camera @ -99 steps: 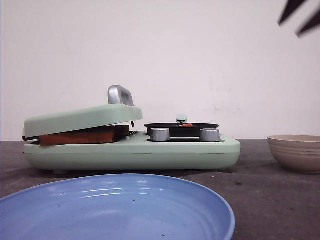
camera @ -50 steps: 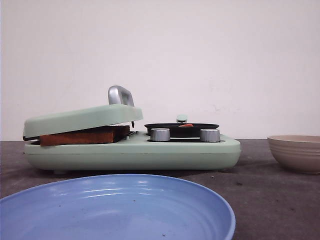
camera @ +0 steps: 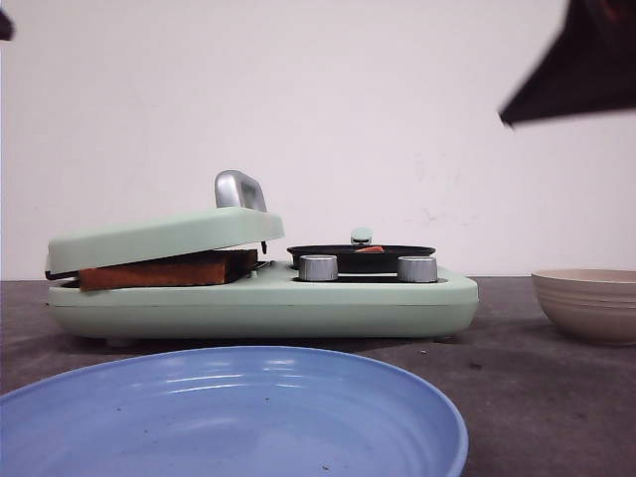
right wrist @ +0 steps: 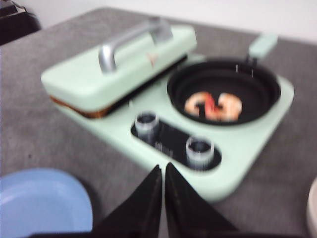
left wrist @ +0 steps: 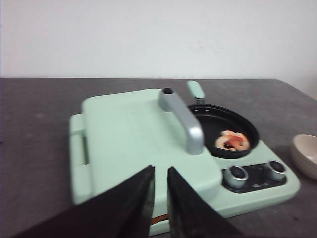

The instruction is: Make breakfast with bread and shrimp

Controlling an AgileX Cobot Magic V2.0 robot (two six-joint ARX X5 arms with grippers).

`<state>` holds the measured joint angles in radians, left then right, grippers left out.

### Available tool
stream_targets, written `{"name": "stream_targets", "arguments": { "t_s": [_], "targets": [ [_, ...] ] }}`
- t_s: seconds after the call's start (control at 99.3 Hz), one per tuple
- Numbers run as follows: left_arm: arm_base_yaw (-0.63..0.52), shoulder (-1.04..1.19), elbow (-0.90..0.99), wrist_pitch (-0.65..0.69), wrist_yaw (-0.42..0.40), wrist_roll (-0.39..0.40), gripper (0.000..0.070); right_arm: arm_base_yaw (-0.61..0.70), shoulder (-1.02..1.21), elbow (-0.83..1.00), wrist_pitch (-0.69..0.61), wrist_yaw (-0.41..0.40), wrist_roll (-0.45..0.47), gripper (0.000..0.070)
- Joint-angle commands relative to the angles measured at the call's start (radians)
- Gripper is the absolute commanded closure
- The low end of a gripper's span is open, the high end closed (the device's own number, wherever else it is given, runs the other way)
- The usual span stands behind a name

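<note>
The bread (camera: 164,270) shows as a toasted brown edge under the partly open lid (camera: 169,237) of the mint-green breakfast maker (camera: 268,303). That edge also shows in the right wrist view (right wrist: 79,110) and as a sliver in the left wrist view (left wrist: 158,218). The shrimp (right wrist: 213,105) lies in the small black pan (right wrist: 223,89); it also shows in the left wrist view (left wrist: 233,141) and as a red sliver in the front view (camera: 370,249). My left gripper (left wrist: 160,171) hovers above the lid, empty, jaws almost together. My right gripper (right wrist: 163,168) is shut and empty, above the maker's front edge near the knobs.
A blue plate (camera: 229,417) sits in front of the maker and a beige bowl (camera: 588,303) at its right. The lid has a silver handle (left wrist: 182,116). Two silver knobs (camera: 318,266) stand by the pan. My right arm shows as a dark shape (camera: 586,70) top right.
The right arm left the front view's top right corner, then came back larger and lower. A dark sliver of the left arm appeared top left. Maker, bread and shrimp have not moved.
</note>
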<state>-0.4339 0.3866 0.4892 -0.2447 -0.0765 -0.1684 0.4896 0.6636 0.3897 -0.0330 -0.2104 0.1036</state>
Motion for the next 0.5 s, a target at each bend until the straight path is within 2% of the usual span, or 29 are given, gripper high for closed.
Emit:
{"name": "stream_targets", "arguments": {
  "t_s": [0.0, 0.121, 0.262, 0.363, 0.433, 0.443, 0.494],
  "targets": [
    [-0.003, -0.026, 0.007, -0.023, -0.035, -0.003, 0.07, 0.006, -0.035, -0.021, 0.011, 0.01, 0.048, 0.07],
    [-0.003, -0.062, 0.006, -0.09, -0.06, 0.017, 0.07, 0.006, -0.105, -0.062, -0.035, 0.029, 0.047, 0.07],
    [-0.003, -0.069, 0.006, -0.125, -0.06, -0.011, 0.07, 0.006, -0.142, -0.071, -0.104, 0.032, 0.042, 0.07],
    [-0.003, -0.068, 0.006, -0.145, -0.062, -0.039, 0.07, 0.006, -0.143, -0.071, -0.138, 0.063, 0.043, 0.07],
    [-0.003, -0.068, 0.006, -0.154, -0.068, -0.066, 0.07, 0.006, -0.143, -0.071, -0.15, 0.061, 0.042, 0.07],
    [-0.003, -0.068, 0.007, -0.182, -0.077, -0.188, 0.0694, 0.006, -0.143, -0.07, -0.055, 0.061, 0.041, 0.07],
    [-0.003, -0.069, 0.007, -0.195, -0.077, -0.188, 0.0696, 0.006, -0.143, -0.07, -0.055, 0.061, 0.041, 0.07]
  ]
}}
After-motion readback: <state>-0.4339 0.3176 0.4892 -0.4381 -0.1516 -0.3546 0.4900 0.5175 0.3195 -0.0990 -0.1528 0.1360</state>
